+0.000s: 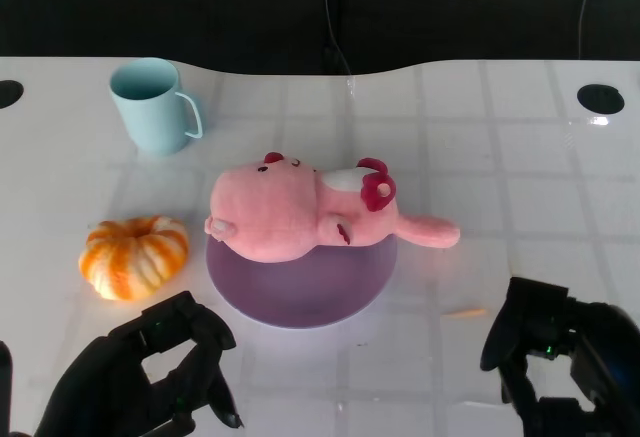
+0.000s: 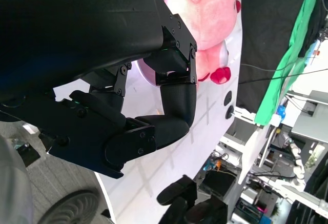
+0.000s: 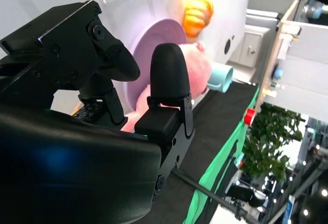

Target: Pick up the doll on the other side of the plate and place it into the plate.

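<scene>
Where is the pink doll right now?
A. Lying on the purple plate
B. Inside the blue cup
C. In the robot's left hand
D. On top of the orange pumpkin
A. The pink doll lies on its side across the far part of the purple plate, while the left hand and right hand are both near the table's front edge, holding nothing.

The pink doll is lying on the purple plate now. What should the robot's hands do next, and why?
Probably just keep both hands back. The pink doll already lies across the purple plate, though its leg hangs over the rim. The left hand and right hand hold nothing.
</scene>
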{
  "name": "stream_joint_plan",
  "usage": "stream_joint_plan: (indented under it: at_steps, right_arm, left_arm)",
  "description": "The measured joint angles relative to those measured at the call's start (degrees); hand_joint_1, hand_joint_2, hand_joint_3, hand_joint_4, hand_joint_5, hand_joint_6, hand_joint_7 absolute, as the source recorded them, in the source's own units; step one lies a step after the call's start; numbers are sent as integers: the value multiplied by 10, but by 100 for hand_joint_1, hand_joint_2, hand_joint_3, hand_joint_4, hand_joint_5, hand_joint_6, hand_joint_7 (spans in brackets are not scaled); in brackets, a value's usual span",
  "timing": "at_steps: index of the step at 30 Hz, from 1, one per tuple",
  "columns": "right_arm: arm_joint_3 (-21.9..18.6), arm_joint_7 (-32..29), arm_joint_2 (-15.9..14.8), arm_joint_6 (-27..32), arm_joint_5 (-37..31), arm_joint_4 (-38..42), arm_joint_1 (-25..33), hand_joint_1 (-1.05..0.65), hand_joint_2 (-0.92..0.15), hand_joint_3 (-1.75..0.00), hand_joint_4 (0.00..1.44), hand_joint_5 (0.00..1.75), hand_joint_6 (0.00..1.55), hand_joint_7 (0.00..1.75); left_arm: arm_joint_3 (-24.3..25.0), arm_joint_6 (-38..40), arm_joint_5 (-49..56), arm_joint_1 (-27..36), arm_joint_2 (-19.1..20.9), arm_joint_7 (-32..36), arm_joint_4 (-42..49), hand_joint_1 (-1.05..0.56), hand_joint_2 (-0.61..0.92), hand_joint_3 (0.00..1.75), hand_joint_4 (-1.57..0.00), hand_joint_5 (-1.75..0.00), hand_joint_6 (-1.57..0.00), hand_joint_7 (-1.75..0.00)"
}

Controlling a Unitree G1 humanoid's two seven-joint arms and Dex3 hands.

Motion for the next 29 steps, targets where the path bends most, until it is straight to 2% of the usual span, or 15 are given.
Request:
stream_joint_plan:
  at_steps: [9,29]
  right_arm:
    - [-4,17,1,-3,29,27,-8,7,-45,-135,76,175,73,153]
    - [0,17,8,-2,28,30,-14,10,-45,-137,77,174,74,151]
  left_arm:
    - [-4,0,1,-1,-4,0,1,-42,71,83,-66,-175,-57,-148]
    - [-2,-10,1,-1,-1,-4,8,-43,73,80,-65,-175,-54,-151]
